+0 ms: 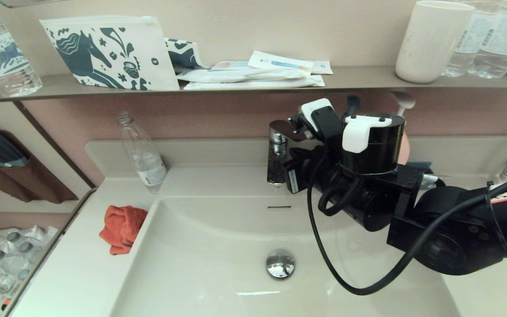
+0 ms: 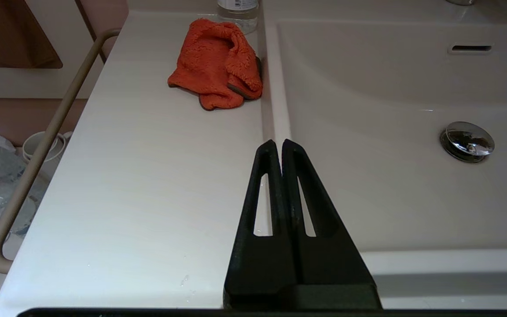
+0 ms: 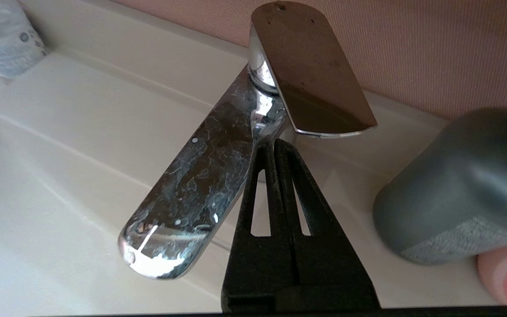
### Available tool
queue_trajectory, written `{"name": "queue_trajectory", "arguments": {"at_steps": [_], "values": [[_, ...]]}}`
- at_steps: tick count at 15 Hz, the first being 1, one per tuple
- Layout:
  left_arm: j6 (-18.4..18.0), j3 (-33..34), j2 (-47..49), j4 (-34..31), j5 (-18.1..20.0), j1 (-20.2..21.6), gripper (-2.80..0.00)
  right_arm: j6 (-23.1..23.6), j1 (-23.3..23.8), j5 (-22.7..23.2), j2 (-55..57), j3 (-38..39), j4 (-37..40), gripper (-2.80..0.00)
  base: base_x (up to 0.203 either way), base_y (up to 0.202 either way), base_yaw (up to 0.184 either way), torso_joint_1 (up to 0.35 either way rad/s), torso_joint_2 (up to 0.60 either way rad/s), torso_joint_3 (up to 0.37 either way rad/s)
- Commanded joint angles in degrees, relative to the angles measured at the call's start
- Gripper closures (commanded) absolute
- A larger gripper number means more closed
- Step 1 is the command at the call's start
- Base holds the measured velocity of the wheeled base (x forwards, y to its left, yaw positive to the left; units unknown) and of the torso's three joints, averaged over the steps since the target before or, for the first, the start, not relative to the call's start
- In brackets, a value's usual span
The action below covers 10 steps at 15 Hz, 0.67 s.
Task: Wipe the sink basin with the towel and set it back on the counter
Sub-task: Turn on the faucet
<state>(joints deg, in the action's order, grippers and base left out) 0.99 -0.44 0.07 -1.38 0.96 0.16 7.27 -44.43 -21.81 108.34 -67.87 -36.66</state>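
The off-white worktop [image 1: 82, 273] is occupied by a crumpled orange towel [image 1: 121, 228] beside the basin and a clear bottle [image 1: 142, 154] behind it.

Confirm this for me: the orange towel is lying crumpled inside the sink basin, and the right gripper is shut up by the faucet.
Not quite. The towel lies crumpled on the counter, just outside the rim of the sink basin, as the head view and left wrist view show. The rest stands: the right gripper is shut, its tips right by the faucet.
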Motion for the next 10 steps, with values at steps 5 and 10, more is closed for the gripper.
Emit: {"name": "queue_trajectory", "arguments": {"at_steps": [5,10], "values": [[0.07,0.0,0.01,-0.03,0.0,0.02,0.0,1.07,0.14,-1.08,0.64,-2.33,-0.26,0.0,0.0,0.0,0.0,0.0,0.0,0.0],[0.07,0.0,0.01,-0.03,0.0,0.02,0.0,2.99,0.31,-2.65,0.63,-3.6,-1.62,0.0,0.0,0.0,0.0,0.0,0.0,0.0]]}}
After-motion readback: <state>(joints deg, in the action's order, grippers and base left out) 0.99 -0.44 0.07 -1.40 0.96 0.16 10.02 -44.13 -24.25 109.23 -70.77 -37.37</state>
